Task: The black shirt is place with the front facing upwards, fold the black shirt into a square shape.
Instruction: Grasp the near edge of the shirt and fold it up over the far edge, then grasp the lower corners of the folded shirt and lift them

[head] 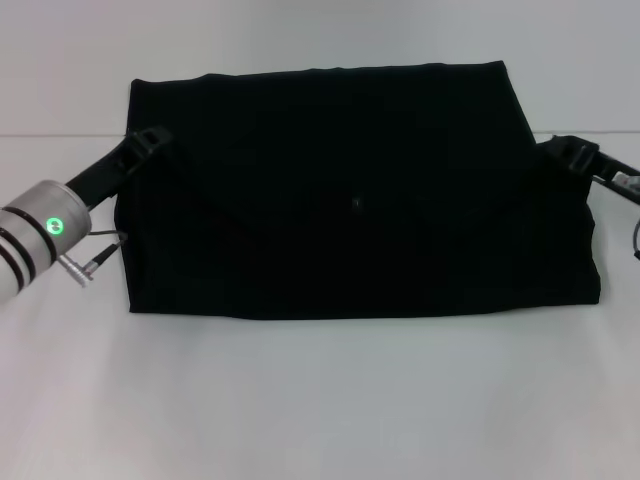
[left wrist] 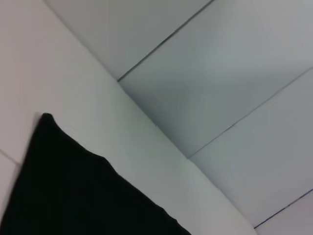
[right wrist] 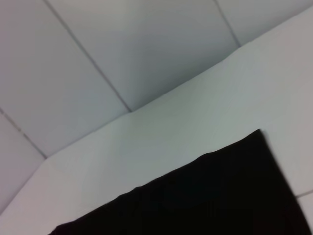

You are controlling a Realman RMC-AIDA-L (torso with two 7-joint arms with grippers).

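**Black shirt folded, my grippers at its sides**

The large black soft-fabric shirt (head: pixel 350 200) lies folded on the white table (head: pixel 320 400). My left gripper (head: pixel 150 140) and right gripper (head: pixel 572 152) sit at its edges; whether they grip, I cannot tell.

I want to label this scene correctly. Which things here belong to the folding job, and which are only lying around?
Belongs to the job:
- black shirt, lying partly folded
- left gripper at its left edge
- right gripper at its right edge

Only around:
- white table under the shirt; nothing else loose is visible.
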